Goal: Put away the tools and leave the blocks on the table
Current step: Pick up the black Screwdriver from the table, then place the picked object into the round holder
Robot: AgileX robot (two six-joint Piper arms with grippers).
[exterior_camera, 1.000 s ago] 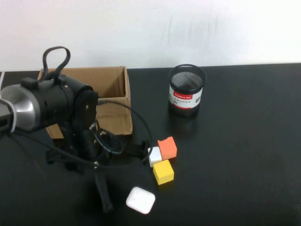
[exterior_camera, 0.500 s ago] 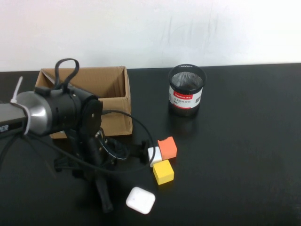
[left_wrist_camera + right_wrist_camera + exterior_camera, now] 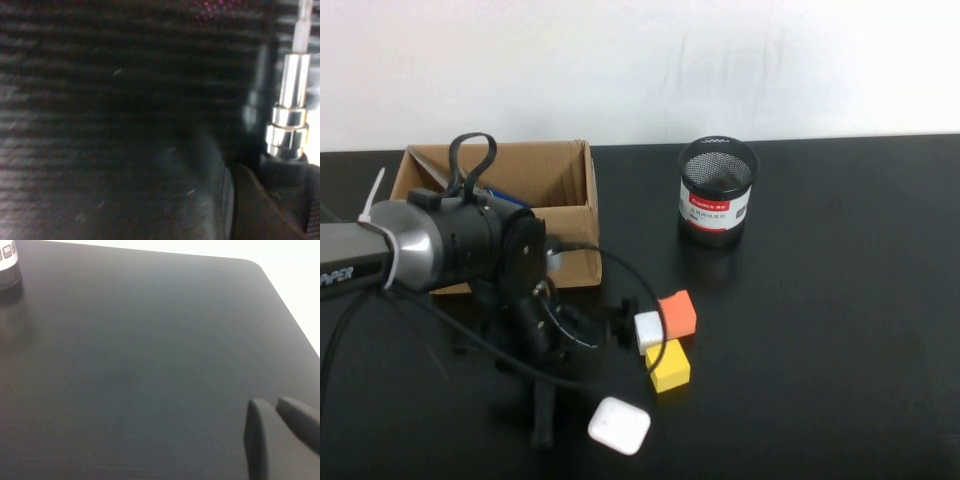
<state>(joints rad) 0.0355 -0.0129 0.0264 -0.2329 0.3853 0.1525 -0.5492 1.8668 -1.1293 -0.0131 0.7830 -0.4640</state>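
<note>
My left gripper (image 3: 541,418) hangs low over the black table (image 3: 840,330), left of the blocks and beside the white case. The left wrist view shows the screwdriver (image 3: 289,120) very close, its steel shaft pointing away and its black handle right by the gripper (image 3: 235,200); I cannot tell whether it is gripped. The orange block (image 3: 676,313), white block (image 3: 648,331) and yellow block (image 3: 668,366) sit together on the table. A blue-handled tool (image 3: 506,198) lies in the cardboard box. The scissors are hidden. My right gripper (image 3: 270,402) is shut and empty over bare table.
An open cardboard box (image 3: 572,172) stands at the back left, partly behind the left arm. A black mesh cup (image 3: 717,190) with a red and white label stands at the back centre. A flat white rounded-square case (image 3: 618,425) lies near the front edge.
The left arm has shifted right and turned, and the long black part beneath it now points straighter toward the front edge. The blue handle in the box has come into view.
</note>
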